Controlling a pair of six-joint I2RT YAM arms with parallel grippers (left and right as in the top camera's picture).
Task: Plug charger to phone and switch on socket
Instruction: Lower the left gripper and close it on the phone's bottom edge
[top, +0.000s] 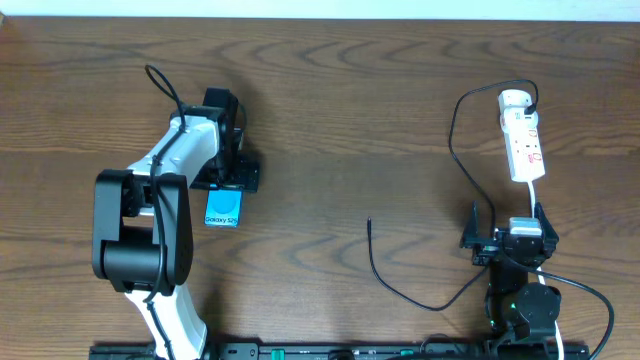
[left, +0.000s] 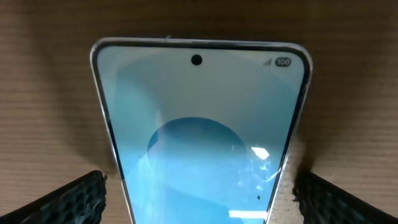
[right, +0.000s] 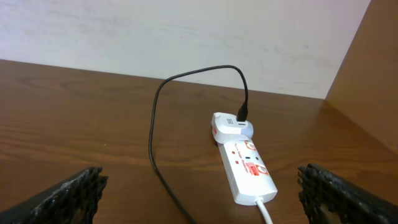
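Observation:
The phone (top: 223, 209) lies flat on the table, light-blue screen up. In the left wrist view the phone (left: 199, 130) fills the frame between my left gripper's (left: 199, 211) open fingers, which straddle it without touching. In the overhead view the left gripper (top: 228, 172) sits over the phone's far end. The white socket strip (top: 523, 139) lies at the far right; it shows in the right wrist view (right: 249, 169) with a white plug on top. The black charger cable (top: 462, 170) runs from that plug to its free tip (top: 369, 222). My right gripper (top: 508, 240) is open and empty, just short of the strip.
The strip's white cord (top: 535, 195) runs back under the right arm. The charger cable loops across the table (top: 420, 295) in front of the right arm's base. A pale wall (right: 186, 31) stands behind the table's far edge.

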